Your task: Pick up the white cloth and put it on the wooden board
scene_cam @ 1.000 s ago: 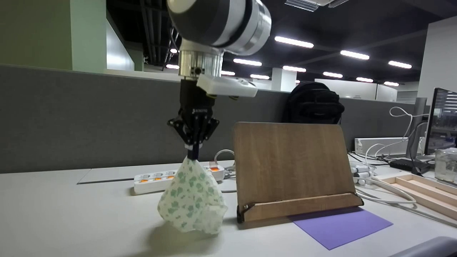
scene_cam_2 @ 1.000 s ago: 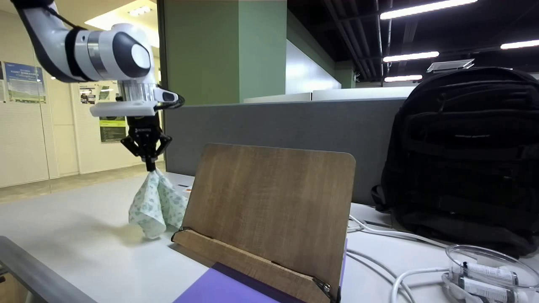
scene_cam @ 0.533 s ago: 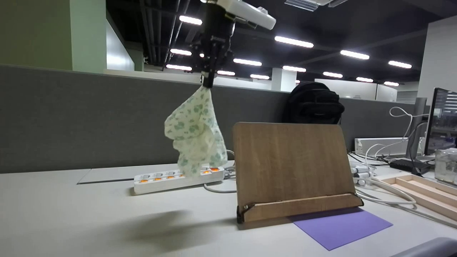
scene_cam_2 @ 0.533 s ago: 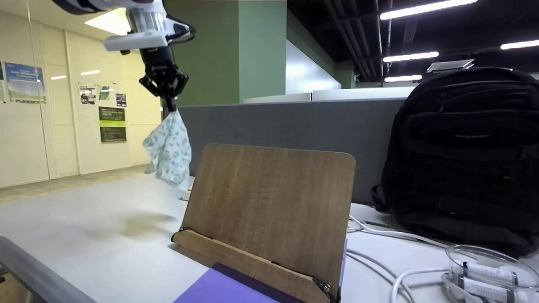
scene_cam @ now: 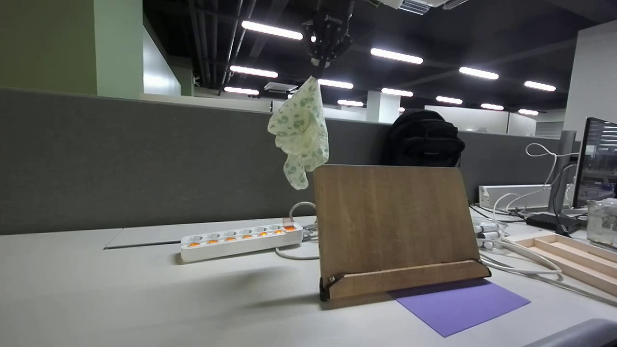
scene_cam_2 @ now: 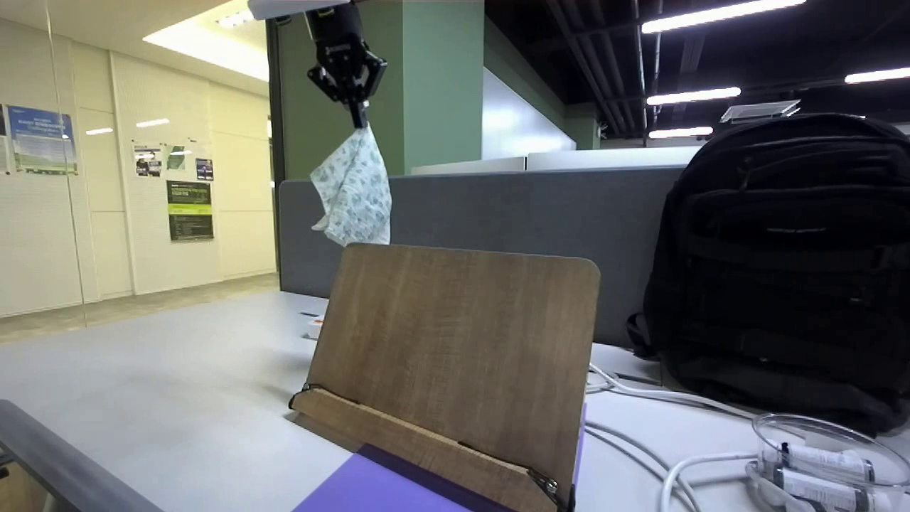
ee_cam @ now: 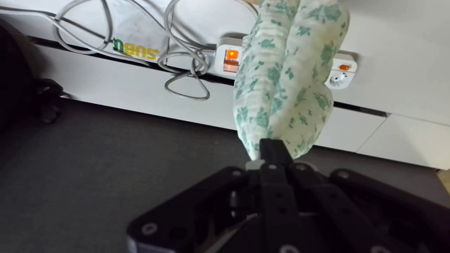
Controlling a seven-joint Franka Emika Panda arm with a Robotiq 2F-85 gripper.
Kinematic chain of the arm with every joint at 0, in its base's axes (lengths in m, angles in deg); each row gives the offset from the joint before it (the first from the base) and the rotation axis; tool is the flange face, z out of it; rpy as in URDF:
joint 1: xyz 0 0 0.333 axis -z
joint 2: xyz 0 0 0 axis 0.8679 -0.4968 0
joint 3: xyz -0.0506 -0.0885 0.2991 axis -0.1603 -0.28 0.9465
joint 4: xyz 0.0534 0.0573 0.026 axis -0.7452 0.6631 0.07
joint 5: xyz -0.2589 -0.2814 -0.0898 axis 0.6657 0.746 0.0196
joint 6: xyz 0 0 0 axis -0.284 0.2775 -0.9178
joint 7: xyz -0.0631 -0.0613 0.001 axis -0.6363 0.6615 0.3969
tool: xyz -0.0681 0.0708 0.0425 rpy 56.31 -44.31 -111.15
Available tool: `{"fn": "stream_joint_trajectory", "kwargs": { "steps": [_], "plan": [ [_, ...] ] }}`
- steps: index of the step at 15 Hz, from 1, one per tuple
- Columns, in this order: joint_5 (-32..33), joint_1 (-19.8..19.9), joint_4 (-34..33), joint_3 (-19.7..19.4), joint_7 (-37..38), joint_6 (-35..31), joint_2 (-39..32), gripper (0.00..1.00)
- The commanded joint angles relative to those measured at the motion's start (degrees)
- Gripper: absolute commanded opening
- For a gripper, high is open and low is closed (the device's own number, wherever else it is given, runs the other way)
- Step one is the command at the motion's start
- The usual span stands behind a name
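Jaws pressed together pinched the white cloth (scene_cam: 300, 130) by its gathered top, the green-patterned fabric hanging in loose folds in the air above a white desk (scene_cam: 120, 289). In an exterior view, its lower tip dangled just beside an upper corner of the wooden board (scene_cam: 395, 217), showing lower than the board's top edge; in an exterior view, the cloth (scene_cam_2: 355, 195) ran out of sight at its hem behind that same corner. Whether cloth and board touched could not be told. The brown board leaned back on the desk, and a purple sheet (scene_cam: 465, 308) reached out from beneath it. A white power strip (scene_cam: 241, 244), dotted with orange, lay near the board. In an exterior view, the board blocked all but a small part of the strip (scene_cam_2: 315, 328); in the wrist view, the cloth covered the strip's middle, while looped cables (ee_cam: 197, 68) crowded one end. A gray partition (scene_cam: 144, 164) rose behind the board, and in both exterior views a black backpack (scene_cam_2: 775, 270) stood before it. Farther out, a monitor (scene_cam: 597, 166), a pale wooden tray (scene_cam: 581, 266) and a clear container (scene_cam: 602, 221) sat off to one side. In an exterior view, a round clear dish (scene_cam_2: 768, 441) near the backpack held labeled white cylinders (scene_cam_2: 828, 461).
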Motion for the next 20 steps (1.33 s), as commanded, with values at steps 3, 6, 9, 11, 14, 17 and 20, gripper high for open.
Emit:
{"fn": "stream_joint_trajectory", "kwargs": {
  "steps": [3, 6, 9, 11, 14, 17, 20],
  "plan": [
    [-2.23, 2.9, -6.52, -3.05, -0.18, 2.66, -3.52, 0.0],
    [-3.58, 3.95, -7.31, -4.4, -1.24, 3.51, -4.55, 0.0],
    [-4.05, 4.75, -6.35, -5.54, -4.02, 5.83, -4.44, 0.0],
    [-4.45, 5.08, -5.1, -6.23, -6.93, 8.42, -3.11, 0.0],
    [-4.06, 5.54, -3.24, -7.35, -12.27, 12.99, -0.88, 0.0],
    [-3.27, 6.02, -1.56, -8.36, -16.58, 17.07, 0.85, 0.0],
    [-2.43, 6.42, 0.88, -9.28, -20.55, 20.35, 2.1, 0.0]
  ]
}}
